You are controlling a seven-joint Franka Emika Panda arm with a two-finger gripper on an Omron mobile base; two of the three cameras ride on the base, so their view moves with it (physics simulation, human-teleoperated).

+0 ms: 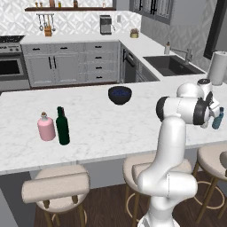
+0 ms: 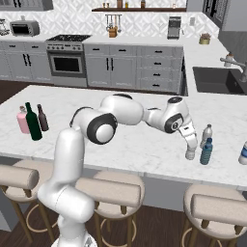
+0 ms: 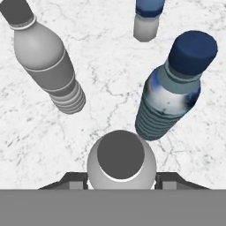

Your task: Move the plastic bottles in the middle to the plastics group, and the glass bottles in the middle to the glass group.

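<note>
Your gripper (image 3: 121, 177) is clamped on a small clear bottle with a dark grey cap (image 3: 121, 159). In the hand view the two finger tips press on it from either side. You can't tell whether its base sits on the marble counter (image 2: 144, 144) or just off it.

The blue bottle (image 3: 174, 95), translucent with a dark cap, stands upright just beside the gripper. It is ahead and to the right in the hand view, close to the gripped bottle but apart from it. In the right base view it is immediately right of the gripper.

A second clear greyish bottle (image 3: 48, 66) stands upright ahead-left of the gripper in the hand view, near but not touching. A further bottle with a blue cap (image 3: 148, 20) is farther ahead, beyond the blue one.

The tall green bottle (image 2: 33, 121) is well away from the gripper, at the far left end of the counter. It stands upright just beside the pink flask (image 2: 22, 120) and the slim brown bottle (image 2: 42, 118).

A dark bowl (image 1: 119, 94) sits toward the counter's far edge, between that cluster and the gripper. A paper towel roll (image 1: 217, 66) stands beyond the gripper, near the sink (image 1: 170, 64).
</note>
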